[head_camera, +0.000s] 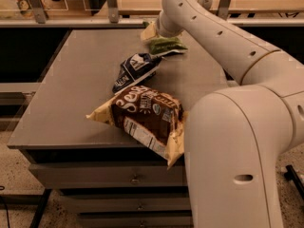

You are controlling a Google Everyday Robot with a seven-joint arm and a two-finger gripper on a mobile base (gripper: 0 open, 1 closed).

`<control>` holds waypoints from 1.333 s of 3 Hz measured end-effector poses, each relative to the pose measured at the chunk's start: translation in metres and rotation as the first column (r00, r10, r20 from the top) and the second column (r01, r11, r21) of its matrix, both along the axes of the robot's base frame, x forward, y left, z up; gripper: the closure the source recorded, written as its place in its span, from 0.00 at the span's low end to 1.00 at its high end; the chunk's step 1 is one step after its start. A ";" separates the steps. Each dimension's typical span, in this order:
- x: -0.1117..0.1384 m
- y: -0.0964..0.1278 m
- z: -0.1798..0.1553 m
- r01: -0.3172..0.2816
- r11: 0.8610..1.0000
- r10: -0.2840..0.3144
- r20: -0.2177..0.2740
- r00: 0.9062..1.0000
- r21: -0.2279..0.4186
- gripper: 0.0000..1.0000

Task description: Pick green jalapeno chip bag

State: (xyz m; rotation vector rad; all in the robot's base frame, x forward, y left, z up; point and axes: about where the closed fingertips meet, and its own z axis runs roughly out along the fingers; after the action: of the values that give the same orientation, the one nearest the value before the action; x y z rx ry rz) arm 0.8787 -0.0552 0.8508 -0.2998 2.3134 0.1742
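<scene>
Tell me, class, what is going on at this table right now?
A one-armed robot is reaching across the grey table to its far side. Its gripper is down at the green jalapeno chip bag, largely hidden behind the wrist, so a grasp cannot be confirmed. The bag appears to lie on the tabletop. Nearer the camera, a navy-and-white bag and a larger brown bag lie apart from the gripper.

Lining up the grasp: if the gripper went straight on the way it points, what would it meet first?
Probably the green jalapeno chip bag, just below the gripper at the far side of the table; depth is unclear.
</scene>
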 end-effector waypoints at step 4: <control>-0.016 0.018 0.020 -0.110 0.994 0.110 0.098 0.989 0.000 1.00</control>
State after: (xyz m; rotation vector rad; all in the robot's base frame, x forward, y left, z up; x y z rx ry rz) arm 0.8624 -0.0373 0.8707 -0.4250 2.2005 0.2155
